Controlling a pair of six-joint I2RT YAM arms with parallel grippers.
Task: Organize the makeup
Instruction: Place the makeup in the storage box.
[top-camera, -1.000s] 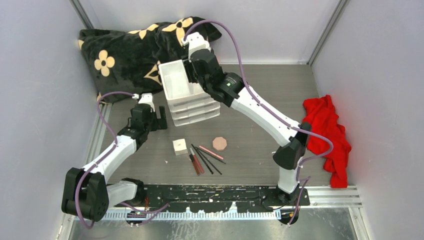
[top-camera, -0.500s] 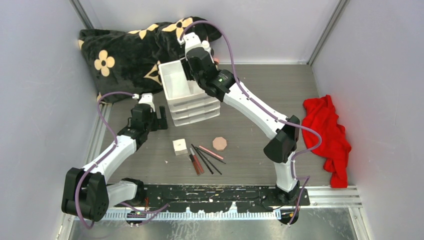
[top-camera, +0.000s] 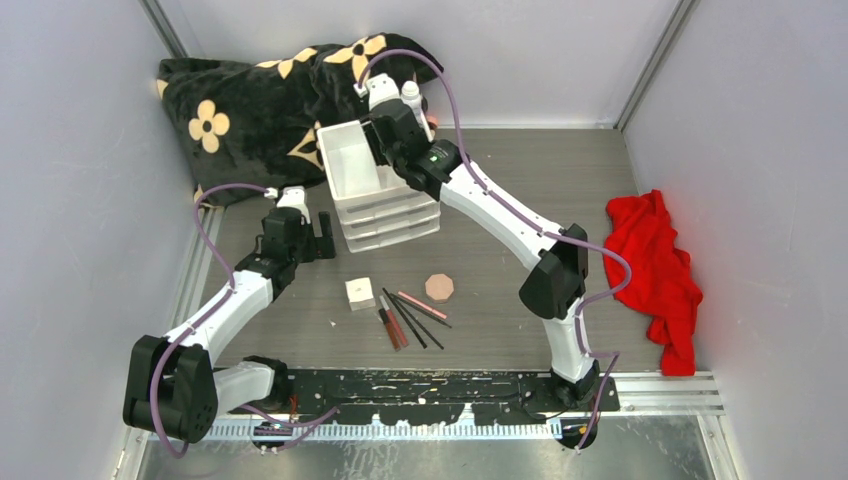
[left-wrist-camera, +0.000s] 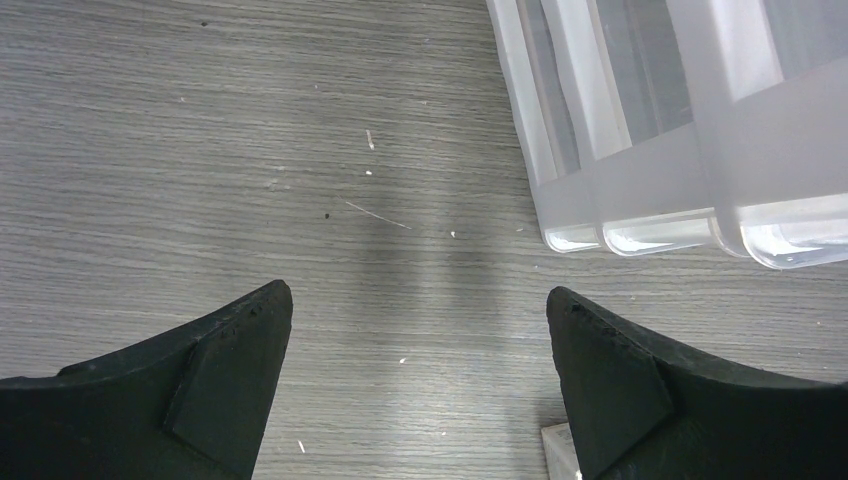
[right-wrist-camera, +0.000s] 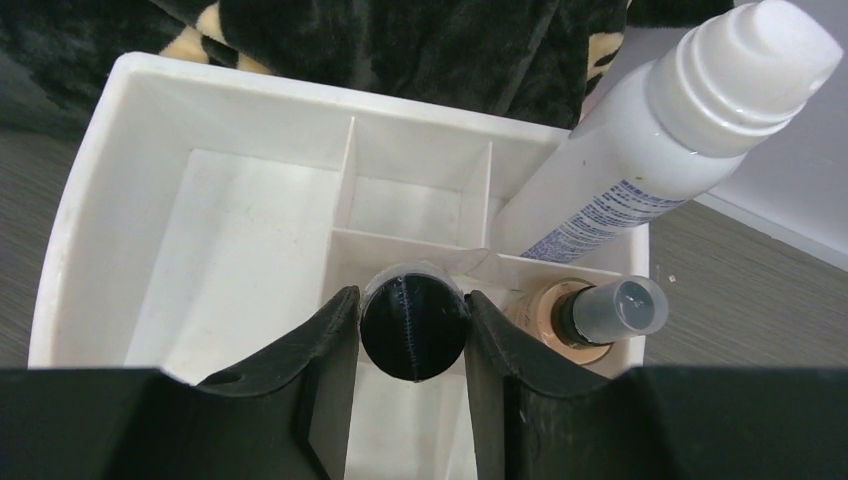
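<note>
Near edge of table, centre: a white box sits apart to the left. Just right of it lie red and pink tubes and thin black pencils, side by side and partly crossing. A pink compact lies flat just beyond them.

Right edge: a red cloth lies crumpled, well apart from the makeup.

Left side, mid-depth: the left gripper hangs over bare table beside the near left corner of the drawer unit. Its fingers stand wide apart with nothing between them. The wrist view shows the unit's corner just ahead and a corner of the white box at the bottom edge.

Farther back: the unit's top is an open tray with dividers. The right gripper is over the tray. Its fingers are closed on a black-capped item, one on each side of the round cap. The body below the cap is hidden.

Just right of that grip, a tan bottle with a clear cap stands in a tray compartment. Beyond it, a white bottle has its foot in a small compartment at the tray's far right corner and is tilted to the right.

Far left corner: a black cushion with tan flowers lies behind the unit.
</note>
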